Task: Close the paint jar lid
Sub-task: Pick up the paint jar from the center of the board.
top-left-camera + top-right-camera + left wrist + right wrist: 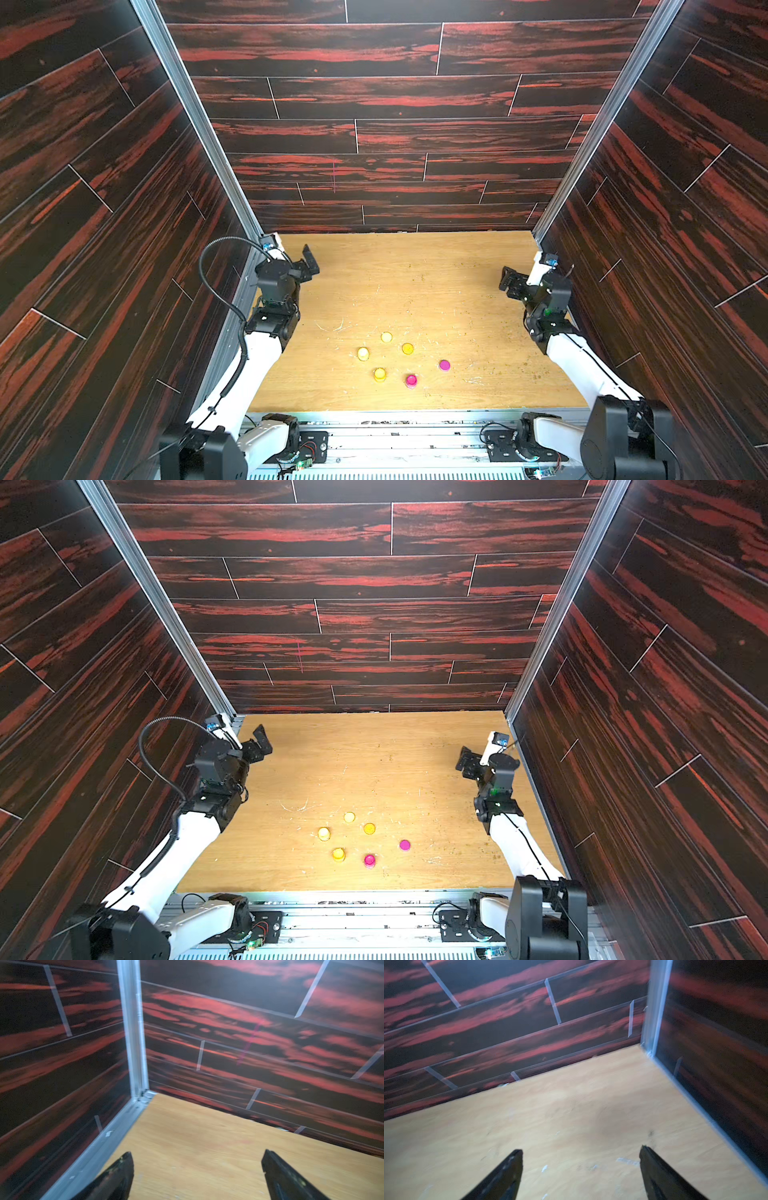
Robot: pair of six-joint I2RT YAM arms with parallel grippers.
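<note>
Six small round paint pieces are seen on the wooden table [415, 270] in both top views. They are clustered in its near half, roughly midway between the arms, and none are touching. Four are yellow: far yellow piece [386, 337], left yellow piece [363, 353], orange-yellow piece [407, 348] and near yellow piece [380, 374]. The pink piece [411, 380] is nearest the robot, just beside the near yellow piece. It looks taller, with a pale rim around a bright pink centre, so it reads as an open jar, though it is too small to confirm. The magenta disc [444, 365] looks flat and uniform like a loose lid, and lies apart from the pink piece, on its right and slightly farther back. Which yellow pieces are jars and which are lids cannot be told. The left gripper [196, 1155] is held by the left wall [104, 208], well apart from the cluster, with its jaws spread wide and nothing between them. The right gripper [581, 1150] is held by the right wall [685, 208], also well apart, with its jaws wide and empty. Both wrist views are blurred and show only bare table and wall corner.
</note>
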